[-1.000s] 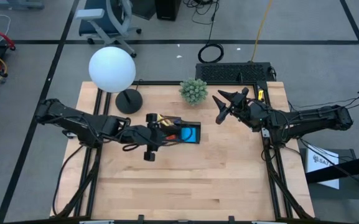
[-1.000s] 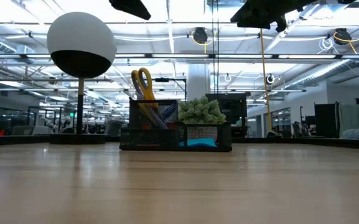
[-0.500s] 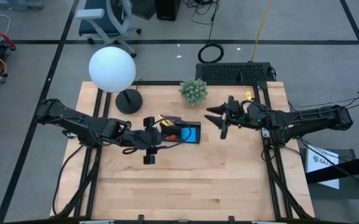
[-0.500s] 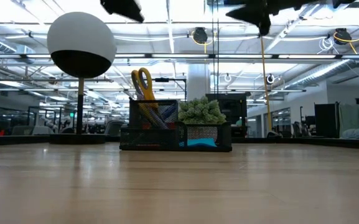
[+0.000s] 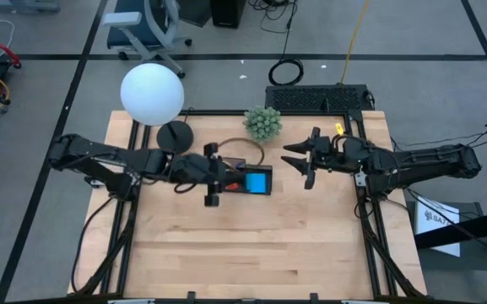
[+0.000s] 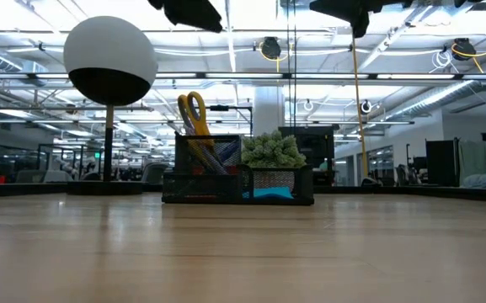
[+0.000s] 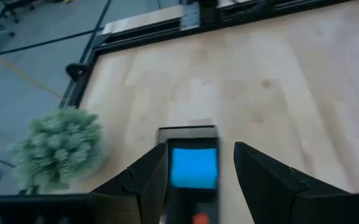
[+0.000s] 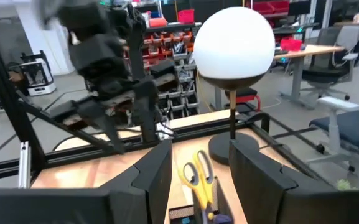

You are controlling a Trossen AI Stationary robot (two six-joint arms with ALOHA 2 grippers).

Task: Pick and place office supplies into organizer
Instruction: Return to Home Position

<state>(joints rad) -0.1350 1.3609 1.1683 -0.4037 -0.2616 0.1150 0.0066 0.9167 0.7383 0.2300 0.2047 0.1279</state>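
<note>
Your left end effector (image 5: 217,175), partly open and empty, has the organizer (image 5: 271,179) beneath and just ahead of it, holding scissors (image 6: 193,112) and blue note pad (image 5: 257,181); your right end effector (image 5: 299,164), likewise partly open, hangs nearby.

The table (image 5: 251,245) looks smooth pale wood, the organizer (image 6: 297,181) black mesh, perhaps metal.

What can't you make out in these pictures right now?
Part of the organizer, high view: covered by the left tool.
Right tool, low view: cut off by the top edge.
Pens, low view: blurred behind the organizer's mesh.
Plant, left wrist view: blurred.
</note>
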